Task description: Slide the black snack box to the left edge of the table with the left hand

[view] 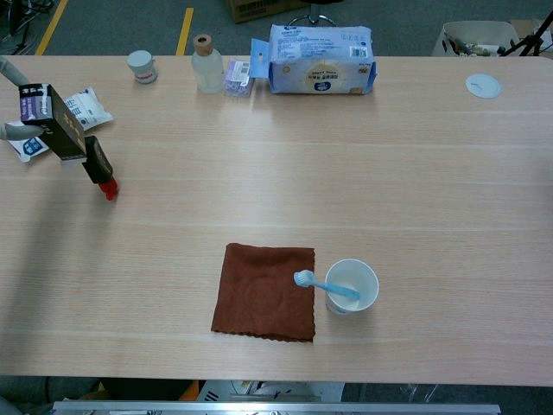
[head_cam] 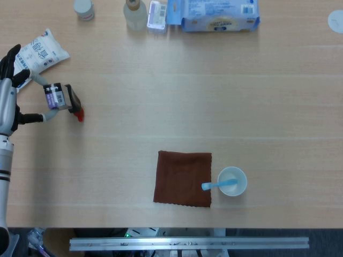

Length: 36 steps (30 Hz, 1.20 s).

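Head view: our left hand (head_cam: 9,91) pinches the box (head_cam: 60,97) between thumb & finger near the table's (head_cam: 214,96) left edge, tilted up, prob. lifted not slid. Right hand unseen.

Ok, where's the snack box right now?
Far left in both views: the snack box is tilted, pinched by the left hand, just below the white pouch.
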Motion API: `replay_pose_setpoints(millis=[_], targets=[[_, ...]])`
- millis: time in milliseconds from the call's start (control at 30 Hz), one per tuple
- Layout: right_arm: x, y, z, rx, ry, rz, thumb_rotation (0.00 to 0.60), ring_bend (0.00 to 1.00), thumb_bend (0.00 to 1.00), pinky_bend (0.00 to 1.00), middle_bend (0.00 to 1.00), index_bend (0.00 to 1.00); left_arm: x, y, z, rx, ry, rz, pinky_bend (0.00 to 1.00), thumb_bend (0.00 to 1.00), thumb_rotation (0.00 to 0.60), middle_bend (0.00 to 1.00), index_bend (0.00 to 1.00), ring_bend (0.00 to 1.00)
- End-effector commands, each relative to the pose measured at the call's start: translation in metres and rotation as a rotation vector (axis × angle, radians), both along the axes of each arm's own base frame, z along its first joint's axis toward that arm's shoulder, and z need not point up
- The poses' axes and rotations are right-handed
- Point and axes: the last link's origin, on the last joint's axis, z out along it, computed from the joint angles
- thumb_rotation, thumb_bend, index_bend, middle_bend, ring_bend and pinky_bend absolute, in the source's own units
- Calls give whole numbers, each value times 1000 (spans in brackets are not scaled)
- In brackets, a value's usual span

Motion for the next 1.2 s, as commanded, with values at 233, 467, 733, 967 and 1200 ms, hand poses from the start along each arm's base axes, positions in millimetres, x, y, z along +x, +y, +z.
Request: replay_pose_setpoints(millis=[233,467,733,967,1200], targets=[[0,0,0,0,-1,0,600,135,207,367,150,144,-5,-7,9,-4,161,-2,19,76,600,0,517,0],[0,0,-1,6,3,-2,600,135,207,366,150,144,-24,-13,-4,-106,491,6,19,76,600,0,518,0],[-1,0,0,6,2,-7,600,134,207,366,150,144,-45,-22,-32,-330,697,78,19,76,600,3,515,0],[-3,1,0,6,0,-12,600,135,207,366,150,144,-49,-26,-47,-462,709,123,19,76,600,2,365,0],[-4,2,0,1,-2,-15,600,134,207,366,150,144,-45,-24,-43,-473,631,135,19,76,600,0,166,0]])
